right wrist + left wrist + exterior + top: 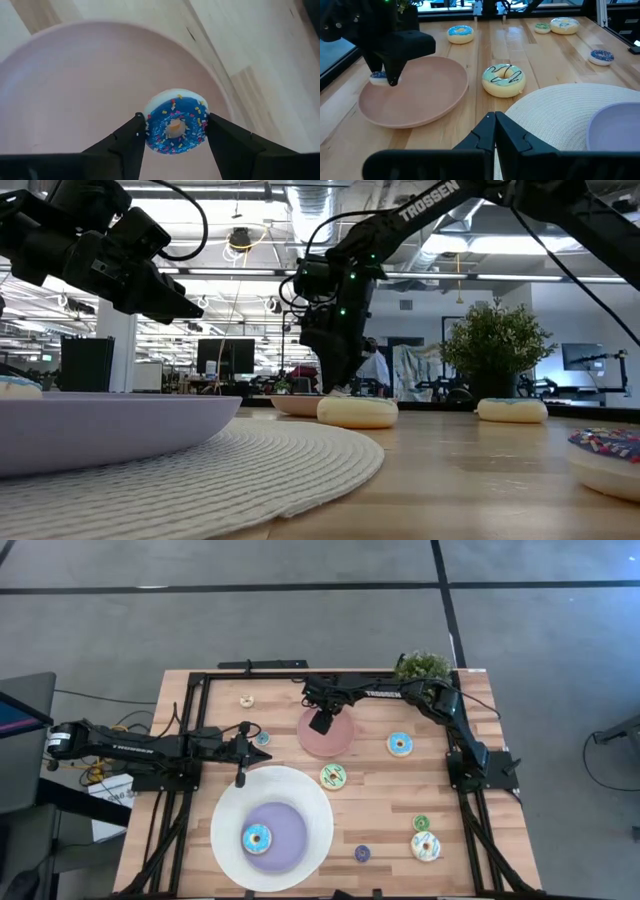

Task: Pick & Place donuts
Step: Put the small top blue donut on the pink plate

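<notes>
right gripper point(173, 131) grips blue donut point(176, 123) over pink plate point(75, 85)

pink plate point(338, 740); white plate point(230, 810); potted plant point(421, 666)

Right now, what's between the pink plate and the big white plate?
Only bare wood in the high view; the green donut sits just beside the gap between pink plate and white plate.

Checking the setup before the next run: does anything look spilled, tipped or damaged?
Nothing stands out. The right gripper holds a small blue donut over the pink plate; the other donuts lie flat on the table or the purple plate.
</notes>
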`<state>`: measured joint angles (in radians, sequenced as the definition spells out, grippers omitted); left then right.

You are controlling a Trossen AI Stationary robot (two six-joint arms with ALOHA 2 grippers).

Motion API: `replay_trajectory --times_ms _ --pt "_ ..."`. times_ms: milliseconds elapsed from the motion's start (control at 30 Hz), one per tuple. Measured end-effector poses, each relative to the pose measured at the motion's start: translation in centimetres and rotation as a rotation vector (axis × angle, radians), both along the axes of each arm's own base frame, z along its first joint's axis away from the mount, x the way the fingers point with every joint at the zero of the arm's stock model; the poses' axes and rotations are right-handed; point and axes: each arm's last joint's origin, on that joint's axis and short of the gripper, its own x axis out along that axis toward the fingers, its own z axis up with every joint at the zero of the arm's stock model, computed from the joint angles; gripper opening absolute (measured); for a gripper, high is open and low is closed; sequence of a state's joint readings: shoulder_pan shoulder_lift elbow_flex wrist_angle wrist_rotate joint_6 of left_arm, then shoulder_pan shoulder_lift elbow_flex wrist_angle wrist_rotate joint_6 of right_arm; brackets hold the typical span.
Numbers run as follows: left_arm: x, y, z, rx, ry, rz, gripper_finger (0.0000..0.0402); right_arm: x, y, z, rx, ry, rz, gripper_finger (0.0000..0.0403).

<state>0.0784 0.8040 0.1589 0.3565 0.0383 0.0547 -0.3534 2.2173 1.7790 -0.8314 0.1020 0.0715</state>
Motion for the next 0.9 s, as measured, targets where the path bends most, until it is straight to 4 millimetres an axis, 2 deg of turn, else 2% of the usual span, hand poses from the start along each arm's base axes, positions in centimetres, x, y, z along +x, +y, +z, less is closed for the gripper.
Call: replay_trajectory --times_ms 367,900 --pt "0.00 0.00 0.00 0.000 0.000 0.000 0.0000 0.01 -0.02 0.01 0.000 -0.002 0.002 0.0228" --pt "0.00 0.00 0.00 0.000 0.000 0.000 0.0000 0.02 0.02 -0.01 -0.004 0.002 0.019 0.0229"
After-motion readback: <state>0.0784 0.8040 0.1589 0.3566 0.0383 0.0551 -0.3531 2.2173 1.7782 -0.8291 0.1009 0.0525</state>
